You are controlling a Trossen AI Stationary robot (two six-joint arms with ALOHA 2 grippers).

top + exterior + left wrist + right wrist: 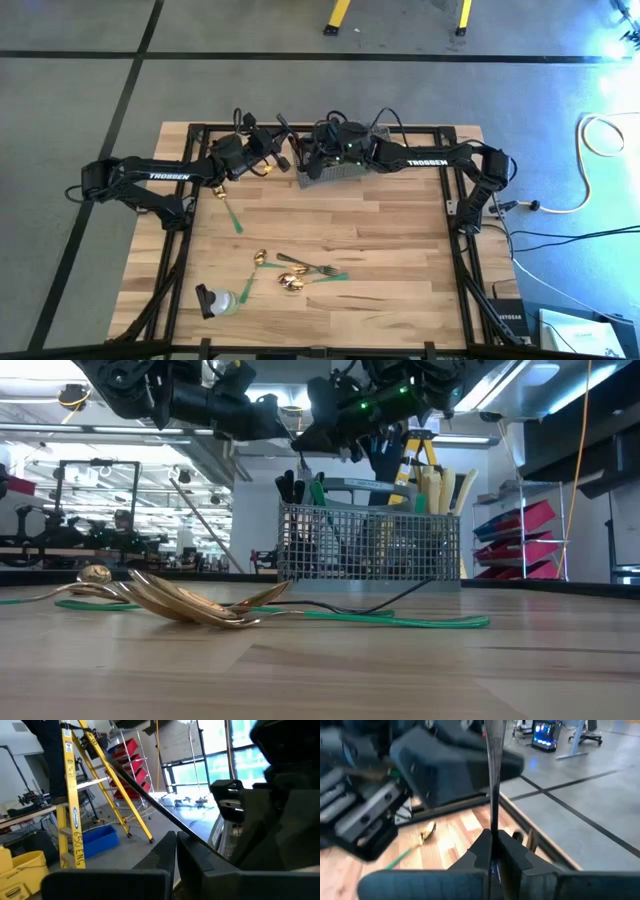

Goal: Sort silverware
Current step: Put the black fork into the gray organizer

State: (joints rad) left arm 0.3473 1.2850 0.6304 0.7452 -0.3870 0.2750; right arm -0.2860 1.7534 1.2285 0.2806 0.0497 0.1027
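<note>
The grey mesh basket (335, 175) (370, 545) stands at the table's far middle, with cream handles (432, 490) and dark handles (293, 488) sticking up out of it. My right gripper (312, 158) (492, 836) hovers over the basket's left end, shut on a thin dark fork (492, 780). My left gripper (280, 152) (176, 837) is shut just left of it, pointing level. The fork (140, 790) runs slantwise just past its fingertips. Gold spoons (260, 258) (190, 605) and a dark fork (310, 268) lie on the near middle of the table. My right gripper pinches the dark fork's thin shaft (492, 822) between its two fingers. The fork runs on straight ahead of the fingertips, lifted clear of the table, toward my left gripper. Which end of it lies in the fingers does not show. Whether my left gripper touches the fork, I cannot tell.
One gold spoon (218, 190) (427, 831) lies under the left arm, its handle green. The other gold spoons have green handles too. A small bottle with a dark cap (218, 300) lies near the front left. A black frame (455, 220) borders the wooden table.
</note>
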